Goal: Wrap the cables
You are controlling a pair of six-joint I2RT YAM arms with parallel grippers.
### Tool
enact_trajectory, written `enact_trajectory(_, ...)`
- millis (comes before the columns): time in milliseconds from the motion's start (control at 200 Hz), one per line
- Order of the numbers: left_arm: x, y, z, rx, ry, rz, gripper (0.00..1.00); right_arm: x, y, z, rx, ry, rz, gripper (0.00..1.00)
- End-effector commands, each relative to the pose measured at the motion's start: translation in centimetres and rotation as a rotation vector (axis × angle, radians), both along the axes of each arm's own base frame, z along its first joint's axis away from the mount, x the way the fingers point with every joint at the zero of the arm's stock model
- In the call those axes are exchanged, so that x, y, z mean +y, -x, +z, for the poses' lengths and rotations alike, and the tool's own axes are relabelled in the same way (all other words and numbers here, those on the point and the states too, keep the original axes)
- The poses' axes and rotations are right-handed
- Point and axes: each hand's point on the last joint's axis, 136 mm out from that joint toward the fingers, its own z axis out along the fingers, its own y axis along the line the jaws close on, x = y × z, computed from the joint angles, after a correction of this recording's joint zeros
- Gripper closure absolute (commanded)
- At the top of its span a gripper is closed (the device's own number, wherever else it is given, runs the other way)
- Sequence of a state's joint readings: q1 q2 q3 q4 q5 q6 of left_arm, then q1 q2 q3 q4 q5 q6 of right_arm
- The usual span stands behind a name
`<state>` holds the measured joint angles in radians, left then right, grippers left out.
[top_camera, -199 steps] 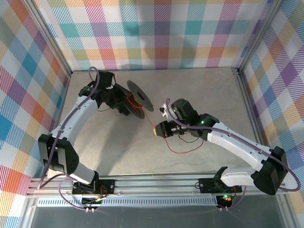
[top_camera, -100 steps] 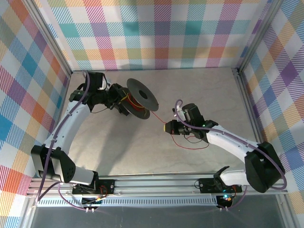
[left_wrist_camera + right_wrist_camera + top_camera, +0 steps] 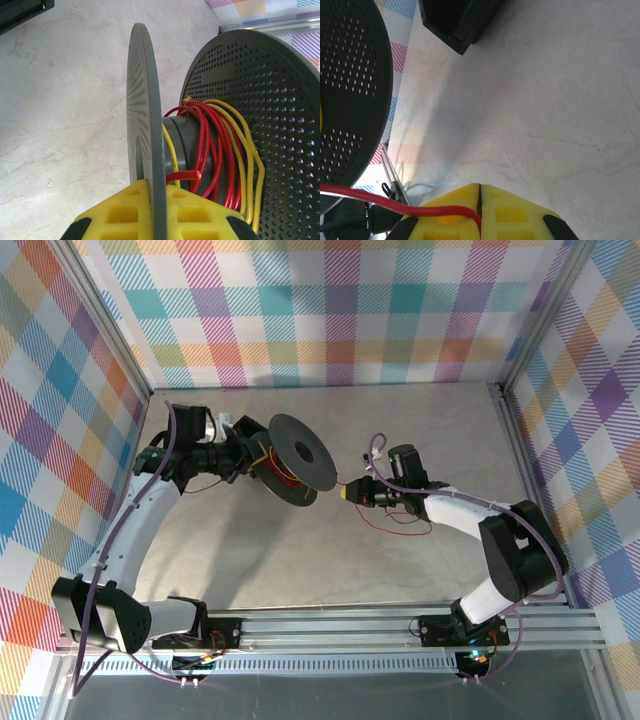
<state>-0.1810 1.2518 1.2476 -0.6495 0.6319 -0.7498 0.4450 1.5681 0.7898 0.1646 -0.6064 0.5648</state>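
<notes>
I'm mid-winding: left jaws clamp the spool (image 3: 145, 100) by its flange, the cables (image 3: 215, 145) coiled on its hub just beyond; right jaws pinch the red tail (image 3: 380, 200). Next needs another taut turn, I reckon.

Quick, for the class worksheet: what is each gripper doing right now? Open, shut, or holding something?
The left gripper is shut on the flange of the spool.
The right gripper is shut on the red wire.
</notes>
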Motion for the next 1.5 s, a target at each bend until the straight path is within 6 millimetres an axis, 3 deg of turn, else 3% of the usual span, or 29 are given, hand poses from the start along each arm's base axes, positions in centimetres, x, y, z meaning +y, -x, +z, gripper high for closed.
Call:
enact_trajectory(0, -1.1, 3.8, 8.6, -0.229, 0.169, -0.153, 1.00, -4.6, -0.5, -6.4, 0.204, 0.179, -0.161, 1.00)
enact_trajectory(315, -2.2, 5.3, 7.2, -0.220, 0.159, -0.195, 1.00, -2.6, -2.7, -4.6, 0.178, 0.097, -0.112, 1.00)
enact_trajectory(660, -3.1, 5.5, 5.3, -0.209, 0.113, -0.202, 1.00, -1.7, -3.4, -3.1, 0.169, 0.054, -0.088, 1.00)
enact_trajectory(905, -1.1, 3.8, 4.5, -0.231, 0.013, -0.058, 1.00, -1.7, -1.8, -0.5, 0.132, 0.023, -0.050, 0.68)
enact_trajectory(1185, -0.7, 2.9, 4.2, -0.237, -0.005, -0.017, 1.00, -3.1, 1.1, 2.7, 0.065, 0.016, -0.065, 0.42)
enact_trajectory(1495, -0.7, 2.9, 4.3, -0.246, 0.000, -0.015, 1.00, -4.2, 3.0, 7.7, -0.030, -0.015, -0.091, 0.16)
